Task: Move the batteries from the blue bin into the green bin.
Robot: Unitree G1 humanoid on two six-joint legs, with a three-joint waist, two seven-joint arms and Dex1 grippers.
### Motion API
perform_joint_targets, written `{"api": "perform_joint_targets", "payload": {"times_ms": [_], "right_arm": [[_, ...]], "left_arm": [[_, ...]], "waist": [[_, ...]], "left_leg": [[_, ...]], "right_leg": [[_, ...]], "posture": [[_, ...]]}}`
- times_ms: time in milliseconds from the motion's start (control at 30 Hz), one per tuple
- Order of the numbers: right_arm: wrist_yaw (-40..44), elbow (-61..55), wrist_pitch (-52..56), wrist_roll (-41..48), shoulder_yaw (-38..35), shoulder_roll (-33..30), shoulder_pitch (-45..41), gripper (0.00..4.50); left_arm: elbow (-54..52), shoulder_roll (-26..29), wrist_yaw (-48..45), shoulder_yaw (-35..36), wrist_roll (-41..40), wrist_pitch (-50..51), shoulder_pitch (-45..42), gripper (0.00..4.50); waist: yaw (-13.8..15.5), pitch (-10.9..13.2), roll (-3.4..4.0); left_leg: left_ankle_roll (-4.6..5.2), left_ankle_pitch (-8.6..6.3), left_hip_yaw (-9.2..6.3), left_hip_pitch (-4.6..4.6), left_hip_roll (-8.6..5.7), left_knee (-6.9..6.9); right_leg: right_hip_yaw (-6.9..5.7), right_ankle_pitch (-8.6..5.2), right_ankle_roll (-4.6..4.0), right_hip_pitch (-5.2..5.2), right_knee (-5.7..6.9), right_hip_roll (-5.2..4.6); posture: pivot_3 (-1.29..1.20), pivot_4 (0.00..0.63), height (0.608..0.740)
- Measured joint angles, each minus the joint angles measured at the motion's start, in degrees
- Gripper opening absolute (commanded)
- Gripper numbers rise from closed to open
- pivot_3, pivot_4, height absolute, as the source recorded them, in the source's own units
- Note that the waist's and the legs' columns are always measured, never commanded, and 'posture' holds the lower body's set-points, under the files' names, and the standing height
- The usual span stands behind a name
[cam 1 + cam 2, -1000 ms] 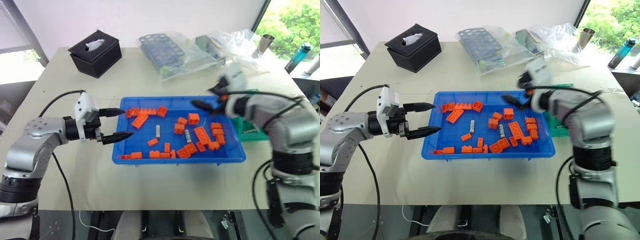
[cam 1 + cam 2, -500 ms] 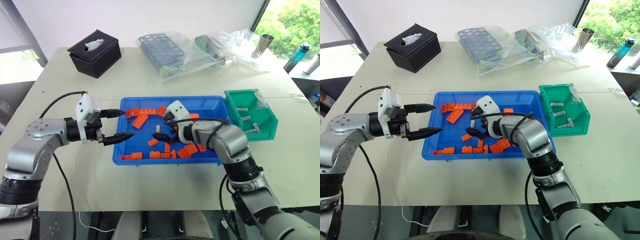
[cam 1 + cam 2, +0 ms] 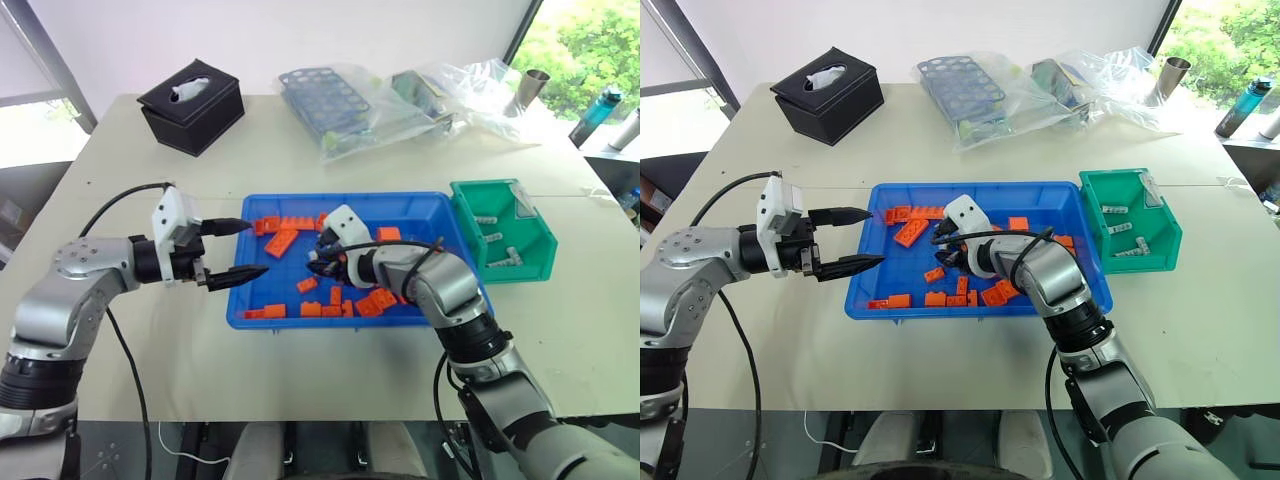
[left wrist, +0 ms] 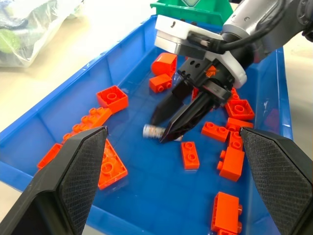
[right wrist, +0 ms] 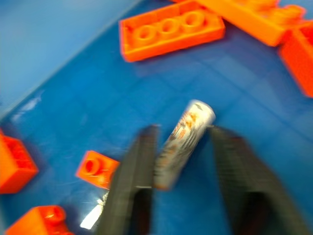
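Beige tabletop (image 3: 330,150) carries the shallow bright-blue plastic bin (image 3: 420,206), where a small silver-grey cylindrical battery (image 4: 152,131) lies between the right gripper's (image 4: 164,128) black fingers, which are open around it. Beside the bin's edge, the left gripper (image 3: 243,249) hovers, fingers spread wide, holding nothing.

The table (image 3: 300,380) is seen from above and in front by both head views. The blue bin (image 4: 58,105) is viewed closely from 9 o'clock; a battery (image 5: 183,134) is viewed nearest.
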Motion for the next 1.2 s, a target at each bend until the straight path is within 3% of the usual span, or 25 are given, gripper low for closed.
{"api": "perform_joint_targets", "payload": {"times_ms": [167, 300, 433, 600, 800, 833, 1000, 1200], "right_arm": [[0.0, -0.5, 1.0, 0.5, -1.6, -0.1, -0.2, 0.1], [0.2, -3.8, 4.1, 3.2, -9.7, -3.4, -4.0, 0.1], [0.9, -5.6, 7.0, 5.1, -22.4, -14.6, -7.3, 0.1], [2.1, -3.6, 7.1, 4.2, -31.0, -28.7, -0.6, 0.1], [2.0, -2.8, 6.8, 4.0, -36.3, -32.6, 5.6, 0.1], [1.9, -2.9, 6.8, 4.2, -36.4, -32.4, 6.2, 1.15], [1.2, -3.1, 4.8, 3.7, -33.9, -32.0, 6.7, 3.46], [1.6, -6.8, 6.2, 5.8, -33.3, -32.2, 1.3, 3.46]], "left_arm": [[0.0, -0.5, -0.2, -0.1, 0.0, 0.0, 0.0, 4.5], [-1.3, -0.7, -0.6, -0.3, -0.3, 0.1, 0.0, 4.5], [-2.1, -0.9, -0.8, -0.4, -1.3, 0.3, 0.2, 4.5], [-2.3, -2.4, -0.6, -0.8, -1.3, 0.2, 0.6, 4.5], [-1.9, -4.0, -0.8, -2.8, -1.0, -0.6, -0.9, 4.5], [-1.7, -4.1, -1.0, -2.9, -1.0, -1.0, -1.3, 4.5], [-0.3, -4.5, -1.4, -3.2, -0.4, -1.5, -3.2, 4.5], [0.3, -4.6, -1.5, -3.4, 0.0, -1.6, -3.2, 4.5]], "waist": [[0.1, 0.0, 0.0], [0.3, 0.0, 0.0], [0.7, 0.0, -0.01], [0.2, 0.0, -0.02], [0.1, 0.0, -0.01], [0.1, 0.0, -0.01], [0.3, 0.0, 0.0], [0.4, 0.0, 0.02]], "left_leg": [[0.0, 0.0, 0.0, 0.0, 0.0, 0.0], [0.0, 0.0, 0.0, -0.01, -0.01, 0.0], [0.05, -0.03, -0.08, -0.01, -0.04, 0.0], [0.1, -0.06, 0.01, 0.01, 0.0, -0.06], [0.03, -0.01, 0.11, 0.1, 0.18, -0.06], [0.02, -0.01, 0.11, 0.11, 0.19, -0.05], [0.01, 0.0, 0.11, 0.11, 0.18, -0.05], [0.01, 0.0, 0.07, 0.1, 0.17, -0.05]], "right_leg": [[0.0, 0.0, 0.0, 0.0, 0.0, -0.01], [0.0, 0.0, 0.0, 0.0, -0.01, -0.04], [-0.07, 0.0, 0.0, 0.13, -0.15, -0.07], [-0.06, 0.0, 0.0, 0.18, -0.29, -0.05], [-0.02, 0.0, 0.0, 0.21, -0.3, 0.08], [-0.02, 0.0, 0.0, 0.22, -0.29, 0.09], [0.0, 0.0, 0.0, 0.21, -0.29, 0.09], [-0.01, 0.0, 0.0, 0.21, -0.3, 0.08]], "posture": [[0.0, 0.15, 0.716], [0.0, 0.15, 0.716], [0.0, 0.15, 0.716], [0.0, 0.15, 0.716], [0.0, 0.15, 0.716], [0.0, 0.15, 0.716], [0.0, 0.15, 0.716], [0.0, 0.15, 0.716]]}}
